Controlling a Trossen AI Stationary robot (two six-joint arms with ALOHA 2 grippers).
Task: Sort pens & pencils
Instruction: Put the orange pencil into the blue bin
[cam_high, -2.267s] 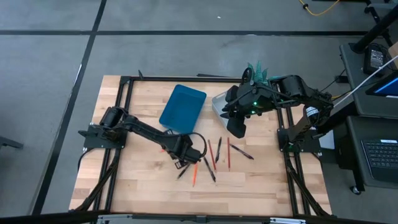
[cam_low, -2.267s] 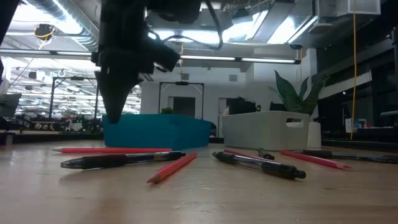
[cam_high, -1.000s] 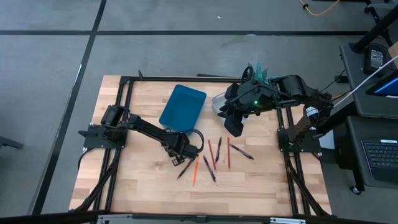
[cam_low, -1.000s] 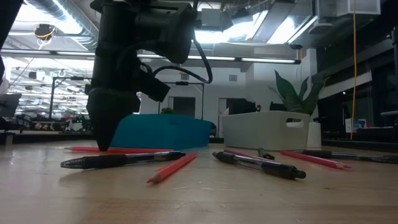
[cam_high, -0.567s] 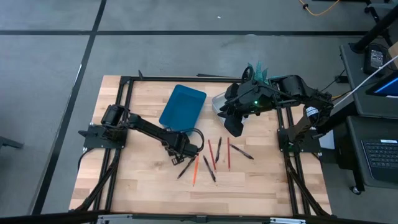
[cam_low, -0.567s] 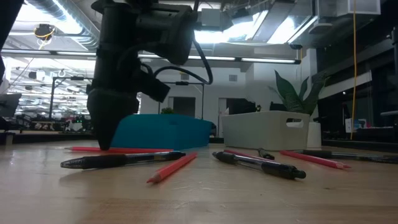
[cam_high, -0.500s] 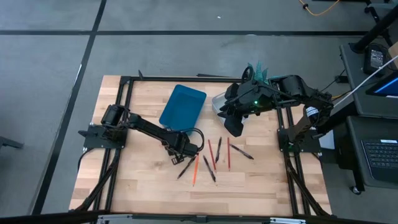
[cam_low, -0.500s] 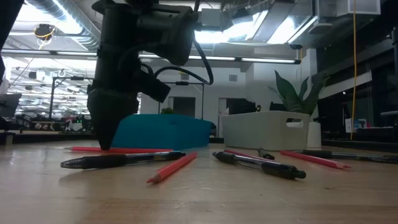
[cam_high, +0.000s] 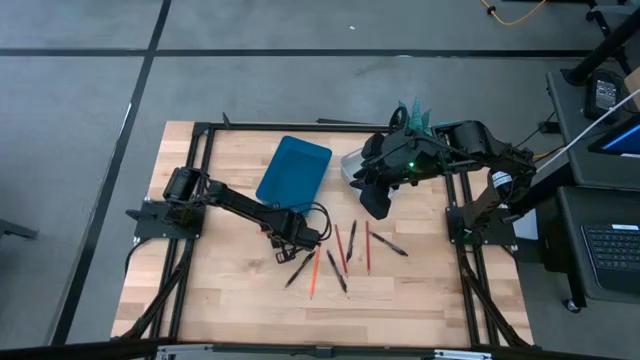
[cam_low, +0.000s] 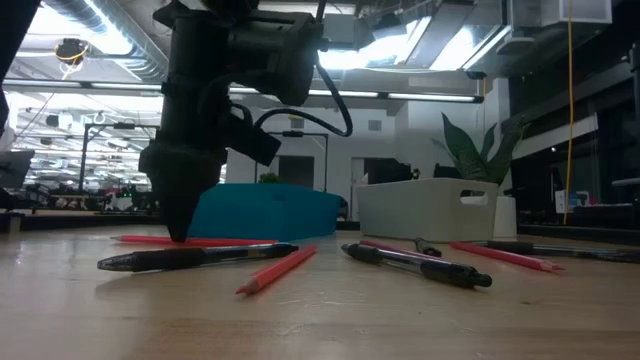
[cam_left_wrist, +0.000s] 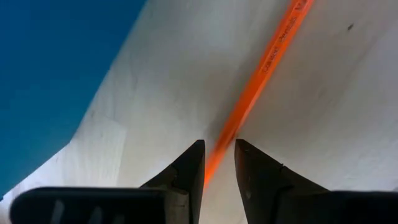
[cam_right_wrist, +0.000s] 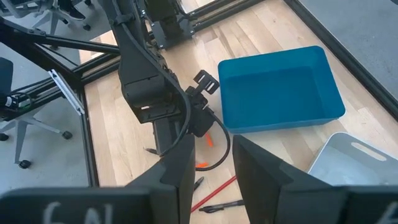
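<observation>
Left gripper now lower than a second ago, tips at table, jaws narrow astride orange pencil beside blue tray, not yet clamped. Grasp looks imminent. Right gripper waits slightly parted above white bin. Pens remain mid-table.

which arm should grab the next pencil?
Left. Its gripper is down at the table with its fingers either side of a pencil beside the blue tray. The right gripper hangs above the table, near the white bin.
</observation>
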